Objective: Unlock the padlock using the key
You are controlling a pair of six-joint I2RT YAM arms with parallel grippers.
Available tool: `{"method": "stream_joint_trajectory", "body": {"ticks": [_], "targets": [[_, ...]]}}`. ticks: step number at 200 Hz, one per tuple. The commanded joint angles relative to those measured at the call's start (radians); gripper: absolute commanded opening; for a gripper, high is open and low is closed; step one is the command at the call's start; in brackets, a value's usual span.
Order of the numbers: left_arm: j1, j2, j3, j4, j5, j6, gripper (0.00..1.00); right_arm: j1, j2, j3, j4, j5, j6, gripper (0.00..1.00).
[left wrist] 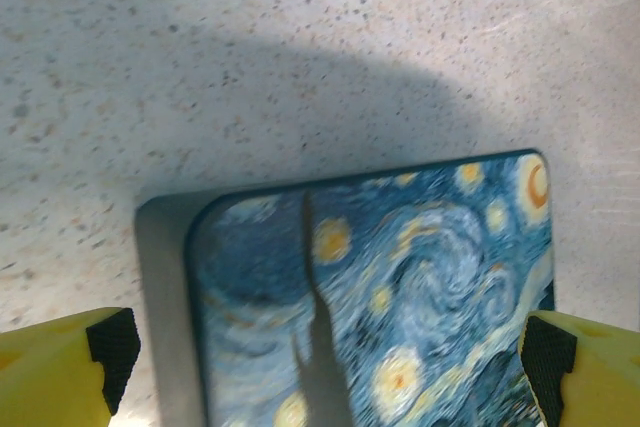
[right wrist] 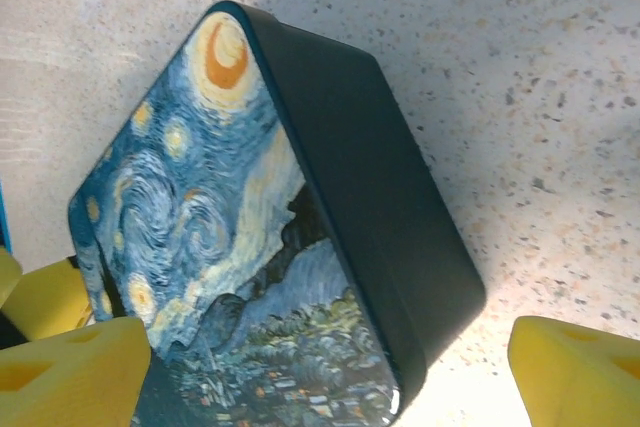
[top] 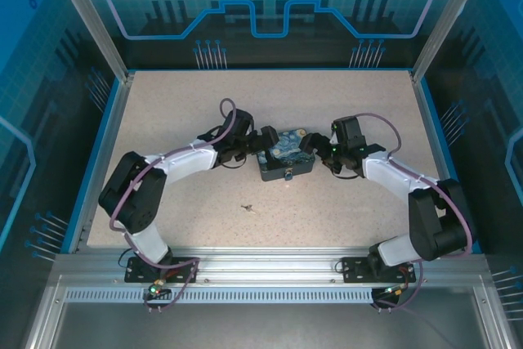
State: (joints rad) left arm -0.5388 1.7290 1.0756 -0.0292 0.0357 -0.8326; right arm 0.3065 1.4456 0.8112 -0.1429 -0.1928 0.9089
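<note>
left claw (top: pixel 261 146) and right claw (top: pixel 315 149) both spread wide, flanking blue swirl box (top: pixel 284 155) mid-frame; tiny key (top: pixel 248 207) on surface (top: pixel 163 120) lower down

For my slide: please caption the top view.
Left gripper and right gripper flank the painted box; the key lies apart.

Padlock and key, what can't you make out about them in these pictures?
Padlock: top view, a speck on the near side of the box, too small to tell locked or open.
Key: top view, a sliver on the table, too small to tell which way it points.
Near side of the box: both wrist views, cut off by the bottom edge.
</note>
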Motion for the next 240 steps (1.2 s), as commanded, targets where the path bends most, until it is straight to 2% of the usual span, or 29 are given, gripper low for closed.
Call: {"method": "stream_joint_trajectory", "body": {"ticks": [1,41,80,240], "targets": [[-0.003,0.042,0.057,0.041,0.027,-0.038,0.99,-0.002,0.000,-0.016,0.068,-0.034,0.032,0.93],[0.012,0.092,0.114,0.031,0.018,-0.028,0.99,0.057,0.059,-0.002,0.133,-0.068,0.094,0.93],[0.043,0.099,0.118,0.026,0.026,-0.020,0.99,0.124,0.105,0.024,0.145,-0.044,0.114,0.93],[0.062,0.029,-0.005,0.092,0.013,-0.062,0.99,0.130,0.233,0.200,0.128,-0.036,0.154,0.93]]}}
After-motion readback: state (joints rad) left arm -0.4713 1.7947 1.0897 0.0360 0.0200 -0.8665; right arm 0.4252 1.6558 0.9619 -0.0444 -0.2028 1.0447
